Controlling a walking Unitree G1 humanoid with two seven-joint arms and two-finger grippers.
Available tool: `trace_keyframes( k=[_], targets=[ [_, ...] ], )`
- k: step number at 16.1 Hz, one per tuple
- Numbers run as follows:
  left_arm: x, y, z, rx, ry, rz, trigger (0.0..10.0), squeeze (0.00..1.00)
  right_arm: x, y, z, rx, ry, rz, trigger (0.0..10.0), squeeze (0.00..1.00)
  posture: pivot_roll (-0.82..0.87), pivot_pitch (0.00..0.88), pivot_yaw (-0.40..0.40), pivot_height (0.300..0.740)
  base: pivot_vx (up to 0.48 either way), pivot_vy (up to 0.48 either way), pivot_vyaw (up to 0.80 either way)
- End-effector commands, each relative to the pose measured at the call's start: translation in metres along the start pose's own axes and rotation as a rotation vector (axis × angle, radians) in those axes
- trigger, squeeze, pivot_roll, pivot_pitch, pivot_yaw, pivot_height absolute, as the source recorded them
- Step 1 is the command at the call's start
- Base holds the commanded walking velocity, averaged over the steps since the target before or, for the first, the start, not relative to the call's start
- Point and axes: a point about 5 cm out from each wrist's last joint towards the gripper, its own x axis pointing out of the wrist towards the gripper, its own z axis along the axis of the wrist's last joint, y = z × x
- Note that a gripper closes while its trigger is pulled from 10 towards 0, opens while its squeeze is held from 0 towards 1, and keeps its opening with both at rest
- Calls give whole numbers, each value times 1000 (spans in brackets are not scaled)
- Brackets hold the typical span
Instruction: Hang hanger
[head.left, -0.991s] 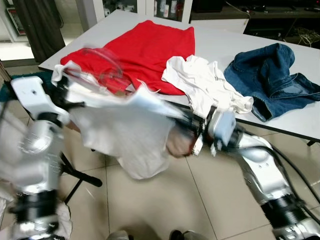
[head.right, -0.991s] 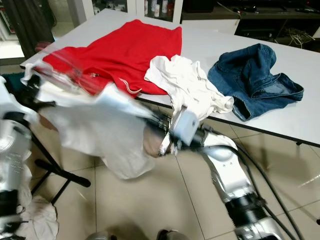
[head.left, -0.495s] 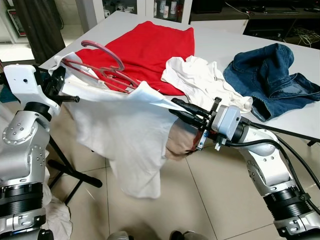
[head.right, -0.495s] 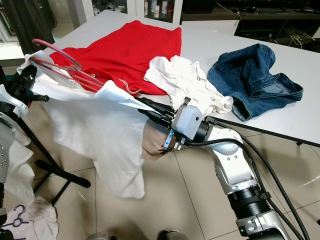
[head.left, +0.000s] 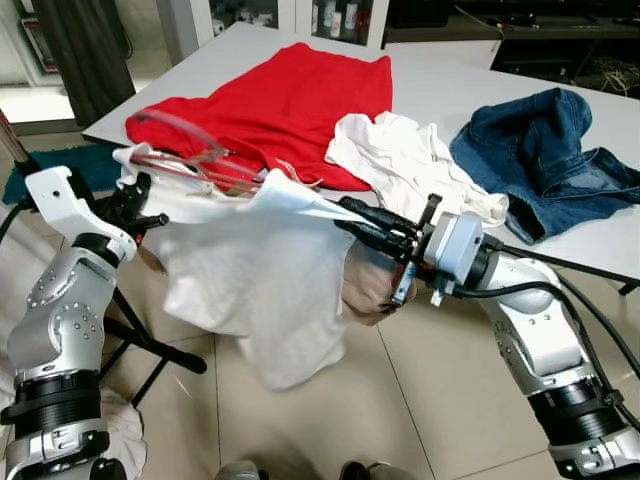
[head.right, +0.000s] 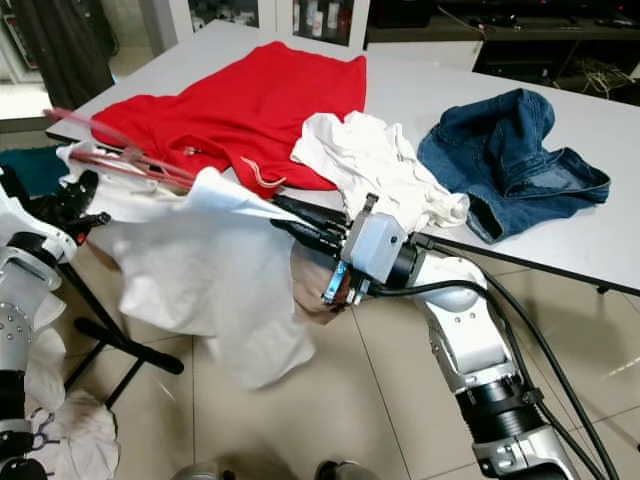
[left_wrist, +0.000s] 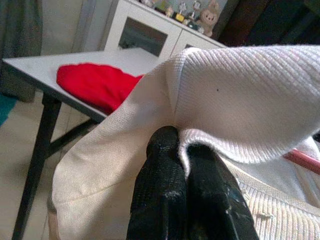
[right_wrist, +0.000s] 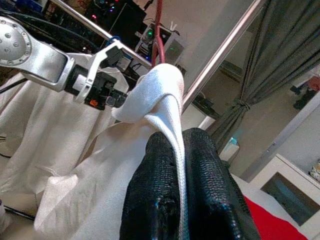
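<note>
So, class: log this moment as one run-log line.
left gripper: shut on white shirt | right gripper: shut on white shirt | red hanger: in shirt, unhung

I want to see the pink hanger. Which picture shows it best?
The left eye view: the pink hanger sticks out of the white shirt. The right eye view has it nearer the edge; wrist views show only slivers.
</note>
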Motion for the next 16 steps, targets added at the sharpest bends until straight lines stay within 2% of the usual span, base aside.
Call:
trace_keyframes(
  k=[1,4,5,7,8,10,12,16],
  targets=[
    [3,-2,7,27,-25,13,10000,0,1,-3,10,-49,-53,14,10000,0,106,12,-9,740,0,0,0],
    [3,-2,26,83,-117,44,10000,0,-7,0,-1,-57,3,26,10000,0,108,12,-13,740,0,0,0],
    [2,6,37,88,-172,112,10000,0,-9,1,-3,-52,15,28,10000,0,111,12,-14,740,0,0,0],
    [-1,20,49,25,-236,210,10000,0,-9,1,-3,-47,17,27,10000,0,110,14,-12,740,0,0,0],
    [-4,30,55,-63,-271,254,10000,0,-9,2,-3,-47,14,26,10000,0,109,14,-10,740,0,0,0],
    [-6,29,50,-134,-252,230,10000,0,-7,3,-1,-33,-10,5,10000,0,110,15,-10,740,0,0,0],
    [-7,28,40,-137,-220,238,10000,0,-4,3,3,-12,-36,-14,10000,0,108,15,-9,740,0,0,0],
    [-12,63,21,-204,-153,449,10000,0,-3,-3,18,8,-82,16,10000,0,97,15,-2,740,0,0,0]
  ],
)
